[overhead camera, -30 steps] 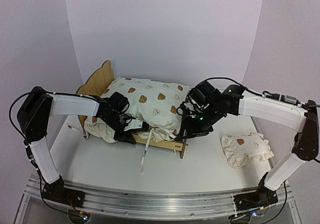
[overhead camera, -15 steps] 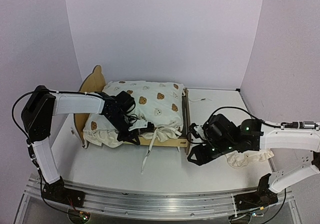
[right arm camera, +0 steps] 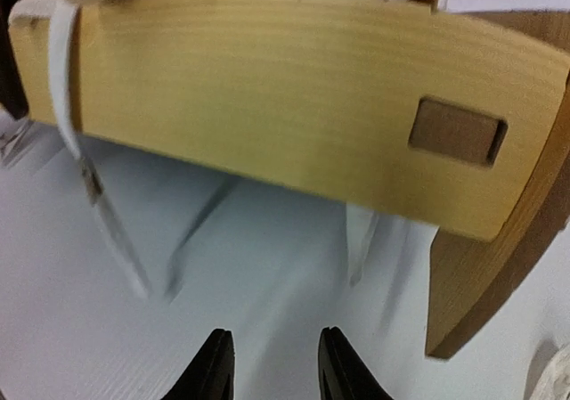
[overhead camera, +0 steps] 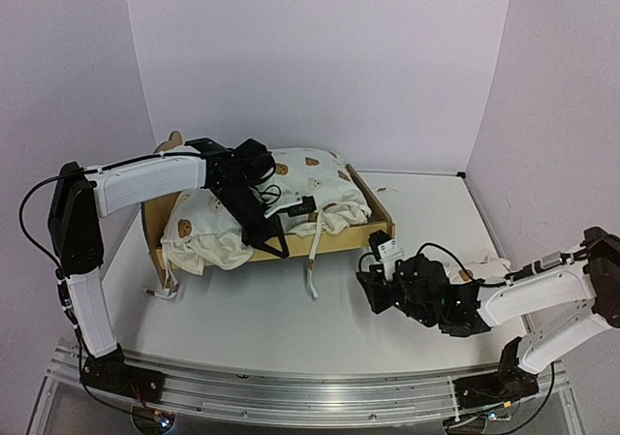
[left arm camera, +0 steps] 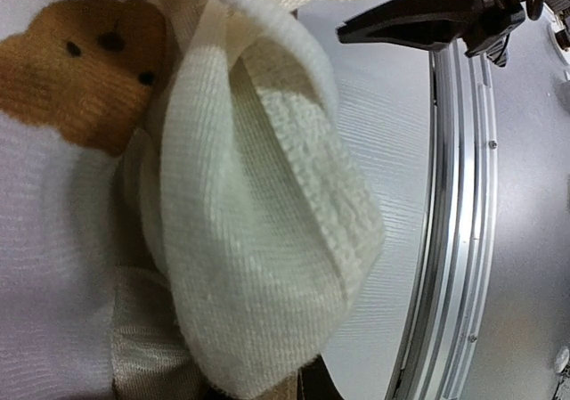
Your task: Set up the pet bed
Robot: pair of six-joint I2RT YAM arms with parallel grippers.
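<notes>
The pet bed point(overhead camera: 360, 241), a light plywood frame with an eared headboard point(overhead camera: 172, 141), is tilted, its front and foot end raised off the table. A cream bear-print cushion point(overhead camera: 310, 178) lies bunched on top of it. My left gripper point(overhead camera: 274, 244) is shut on the cushion's front edge, and a fold of that fabric point(left arm camera: 258, 240) fills the left wrist view. My right gripper point(overhead camera: 373, 292) is held above the table in front of the bed's right corner. It is open and empty point(right arm camera: 272, 369), facing the bed's wooden side rail point(right arm camera: 267, 106).
A white tie strap point(overhead camera: 312, 270) hangs off the bed's front, also seen as a strap point(right arm camera: 67, 106) in the right wrist view. A bit of the ruffled pillow point(overhead camera: 484, 262) shows behind the right arm. The metal rail point(overhead camera: 320, 396) runs along the near edge.
The bed has tilted, its foot end going up and right. The left gripper shut on the cushion and moved up with it. The right arm dropped toward the near edge, its jaws slightly narrower.
</notes>
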